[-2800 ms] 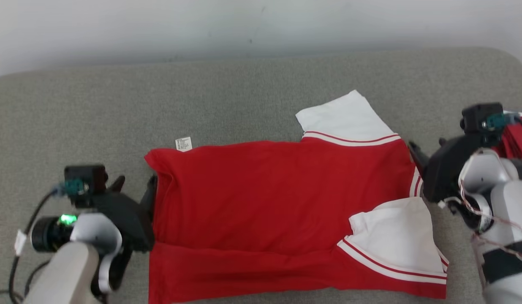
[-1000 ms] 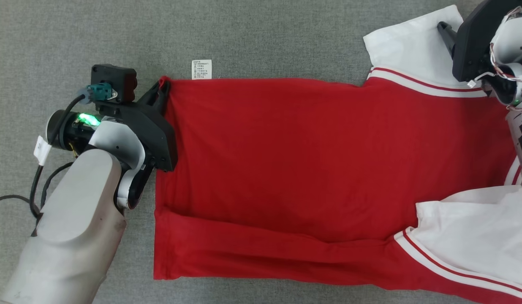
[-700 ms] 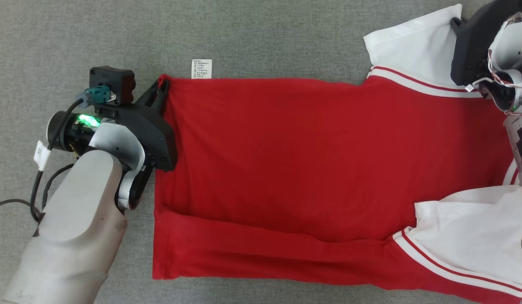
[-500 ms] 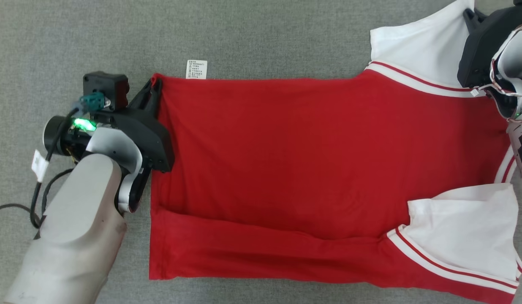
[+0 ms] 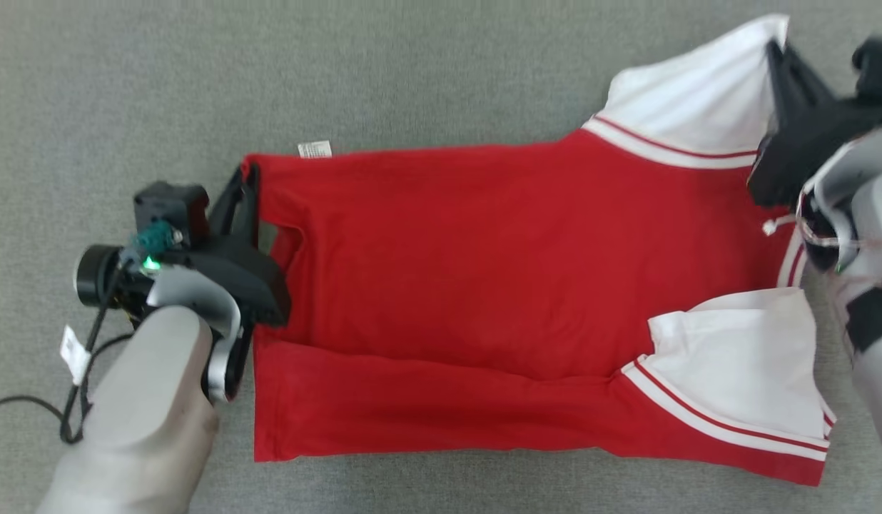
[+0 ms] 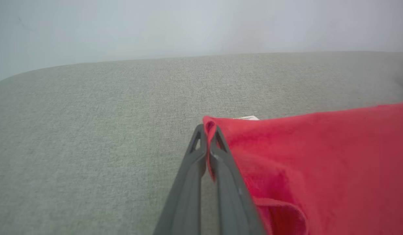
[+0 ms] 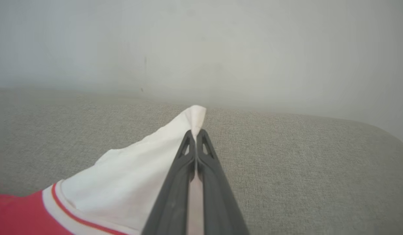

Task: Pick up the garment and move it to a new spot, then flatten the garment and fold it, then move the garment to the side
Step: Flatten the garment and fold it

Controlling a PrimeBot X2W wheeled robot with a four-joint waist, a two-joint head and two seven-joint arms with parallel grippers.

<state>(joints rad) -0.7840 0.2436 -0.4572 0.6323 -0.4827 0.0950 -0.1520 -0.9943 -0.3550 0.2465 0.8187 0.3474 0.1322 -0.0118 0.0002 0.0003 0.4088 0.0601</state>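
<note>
Head view, garment: I see the red garment lying across mid-frame on the grey cloth surface, white sleeves at the right.
Head view, left: the left end effector, centre left, is pressed together on the garment's upper-left corner, near the white label.
Head view, right: the right end effector, upper right, pinches the tip of the upper sleeve.
Left wrist view: I see the fingers clamped on the red corner at mid-frame; cloth fills the lower right.
Right wrist view: the fingers are closed on the white sleeve tip at mid-frame; the sleeve drapes to the lower left.
</note>
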